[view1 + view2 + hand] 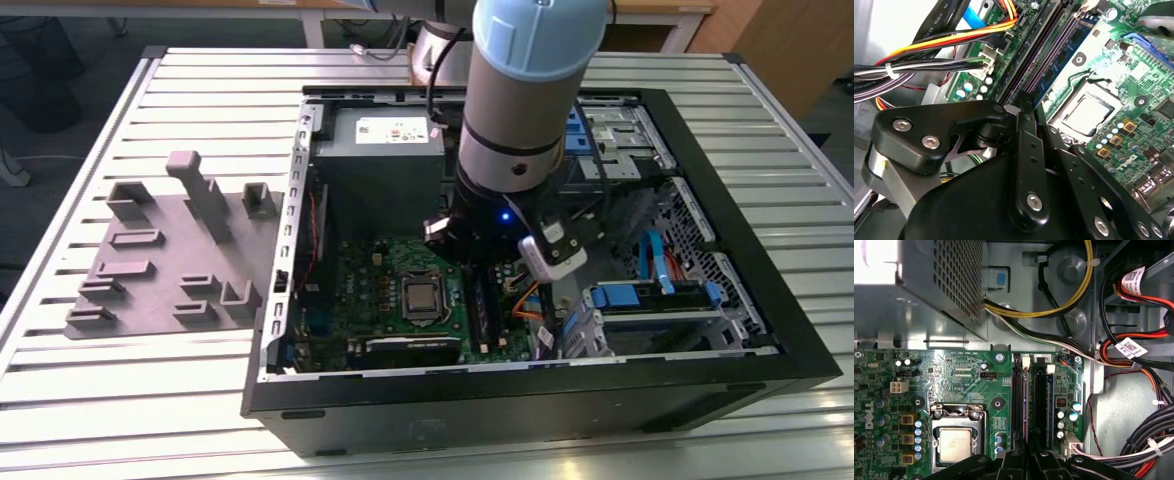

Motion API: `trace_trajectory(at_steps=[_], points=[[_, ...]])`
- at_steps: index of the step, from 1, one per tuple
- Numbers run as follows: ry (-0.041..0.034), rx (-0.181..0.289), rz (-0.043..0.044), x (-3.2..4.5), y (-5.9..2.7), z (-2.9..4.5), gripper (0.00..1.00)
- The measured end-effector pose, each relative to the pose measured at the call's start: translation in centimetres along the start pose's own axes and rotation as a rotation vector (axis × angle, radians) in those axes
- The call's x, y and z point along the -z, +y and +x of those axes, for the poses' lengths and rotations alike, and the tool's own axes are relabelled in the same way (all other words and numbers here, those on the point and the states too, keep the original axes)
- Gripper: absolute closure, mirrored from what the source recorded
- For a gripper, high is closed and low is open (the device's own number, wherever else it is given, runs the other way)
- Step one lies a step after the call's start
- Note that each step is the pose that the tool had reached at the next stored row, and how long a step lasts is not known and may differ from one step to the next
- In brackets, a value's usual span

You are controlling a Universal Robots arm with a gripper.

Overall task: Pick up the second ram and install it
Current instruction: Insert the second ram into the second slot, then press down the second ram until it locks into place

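The second ram (1069,50) appears in the second wrist view as one thin board with black chips. It stands on edge among the memory slot rails (1041,55), just ahead of the gripper (1021,102) and on the rails' processor side. Whether the gripper touches it cannot be told, because the black linkage hides the meeting point. The gripper is parted only a little, but whether it has hold of anything cannot be told.

In the first wrist view the tip of the gripper (1026,459) sits right over two dark rail channels (1029,400), which run away from it side by side. One processor socket (956,435) with a silver lid lies just to one side of the gripper. One bundle of coloured cables (1149,450) (yellow, red, black and white strands) lies on the other side, a little farther off.

In the exterior view the single arm (521,90) reaches down into one open computer case (747,330). Its wrist is low over the green motherboard (360,290). One grey power supply (380,150) sits beyond the arm, still inside the case. One grey fixture plate (160,260) lies well apart from the gripper, outside the case on the slatted table (80,400), and nothing rests on its blocks.
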State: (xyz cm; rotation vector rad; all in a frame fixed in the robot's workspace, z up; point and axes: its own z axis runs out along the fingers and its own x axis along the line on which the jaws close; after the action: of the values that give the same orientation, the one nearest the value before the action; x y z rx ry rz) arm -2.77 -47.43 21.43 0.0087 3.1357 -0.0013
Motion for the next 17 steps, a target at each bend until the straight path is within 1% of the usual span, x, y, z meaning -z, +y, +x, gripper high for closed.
trace_trajectory(at_steps=[11, 17], points=[[0.0, 0.0, -0.0005, -0.27, -0.15, 0.0, 0.86], [0.0, 0.0, -0.0042, -0.41, -0.15, 0.0, 0.86]])
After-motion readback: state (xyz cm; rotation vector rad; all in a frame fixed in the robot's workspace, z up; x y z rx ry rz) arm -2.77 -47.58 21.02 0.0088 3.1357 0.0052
